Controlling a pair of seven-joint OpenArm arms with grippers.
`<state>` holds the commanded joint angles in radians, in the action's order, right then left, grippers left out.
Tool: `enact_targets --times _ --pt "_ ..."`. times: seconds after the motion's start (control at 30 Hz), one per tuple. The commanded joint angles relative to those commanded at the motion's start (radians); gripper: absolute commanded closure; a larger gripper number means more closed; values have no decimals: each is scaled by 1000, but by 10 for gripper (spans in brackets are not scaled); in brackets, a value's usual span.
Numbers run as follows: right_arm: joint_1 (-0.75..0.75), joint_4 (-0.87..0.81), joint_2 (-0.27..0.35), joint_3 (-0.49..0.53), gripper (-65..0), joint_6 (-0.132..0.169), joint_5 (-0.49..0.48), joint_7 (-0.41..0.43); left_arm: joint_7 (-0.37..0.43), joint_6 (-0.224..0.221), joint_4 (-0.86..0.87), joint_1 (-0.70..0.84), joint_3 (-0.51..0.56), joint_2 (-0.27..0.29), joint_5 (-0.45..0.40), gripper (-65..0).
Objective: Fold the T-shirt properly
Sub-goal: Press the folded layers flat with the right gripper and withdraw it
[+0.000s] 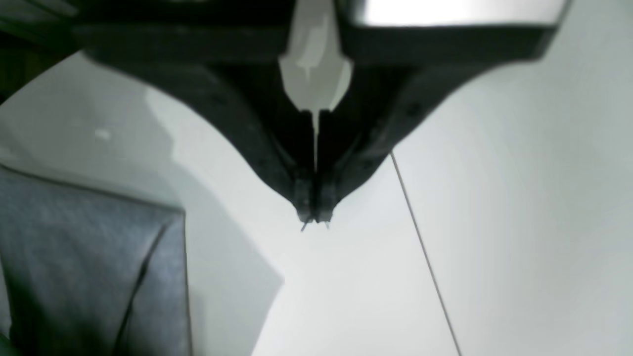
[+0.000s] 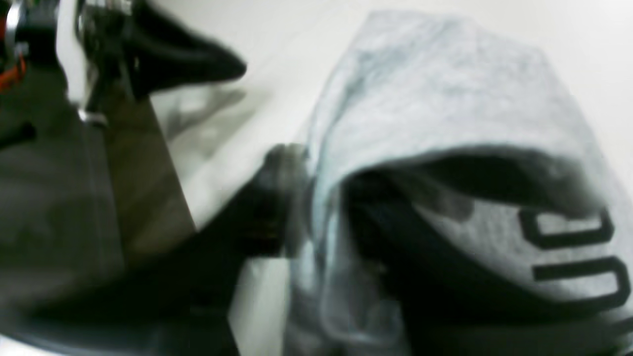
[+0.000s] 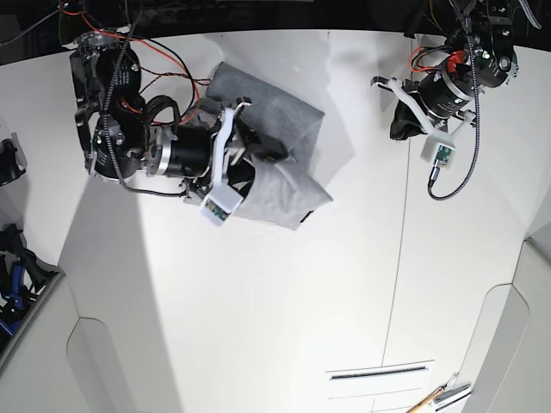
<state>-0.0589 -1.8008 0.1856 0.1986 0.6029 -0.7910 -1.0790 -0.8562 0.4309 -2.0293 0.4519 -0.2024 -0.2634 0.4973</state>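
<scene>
The T-shirt (image 3: 280, 168) is a light grey bundle lying near the far left of the white table. Its upper layer is lifted off the table. My right gripper (image 3: 261, 155) is over its middle and is shut on the T-shirt. In the right wrist view the cloth (image 2: 445, 89) drapes over one black finger and passes between both, with my right gripper (image 2: 321, 217) pinching it. Black lettering (image 2: 568, 247) shows on the underside. My left gripper (image 3: 399, 127) hangs shut and holds nothing at the far right. Its tips (image 1: 315, 220) are above bare table, right of the T-shirt (image 1: 89, 267).
A thin seam (image 1: 425, 257) runs across the table (image 3: 258, 301) under the left gripper. A narrow slot (image 3: 379, 372) and some tools (image 3: 441, 397) lie near the front right edge. Dark gear (image 3: 13, 267) sits off the left edge.
</scene>
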Motion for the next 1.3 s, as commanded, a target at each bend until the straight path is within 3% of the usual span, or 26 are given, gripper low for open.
enact_targets --times 0.07,0.23,0.37,0.67,1.0,1.07,1.2,1.3 --pt "4 0 2 66 -372 3 54 3 5 0 0 0 0 0 -1 -5" --pt "4 0 52 230 -375 2 95 7 22 0 0 -4 0 0 -9 -5" --pt "0 0 84 252 -375 -2 95 66 22 0 0 -5 -8 0 -11 -5" --pt "-2 -4 77 140 -375 -2 53 137 37 0 0 -5 -13 0 0 -5" --pt "-98 -3 63 -151 -373 -16 60 163 37 0 0 -5 -13 0 1 -5" --pt "-98 -3 63 -198 -313 -24 81 180 36 0 0 -5 -13 0 1 -5" --pt "-98 -2 63 -248 0 -31 151 193 36 0 0 -5 -13 0 1 -5" --pt "-95 1 63 -251 0 -31 206 193 36 0 0 -5 -13 0 11 -5"
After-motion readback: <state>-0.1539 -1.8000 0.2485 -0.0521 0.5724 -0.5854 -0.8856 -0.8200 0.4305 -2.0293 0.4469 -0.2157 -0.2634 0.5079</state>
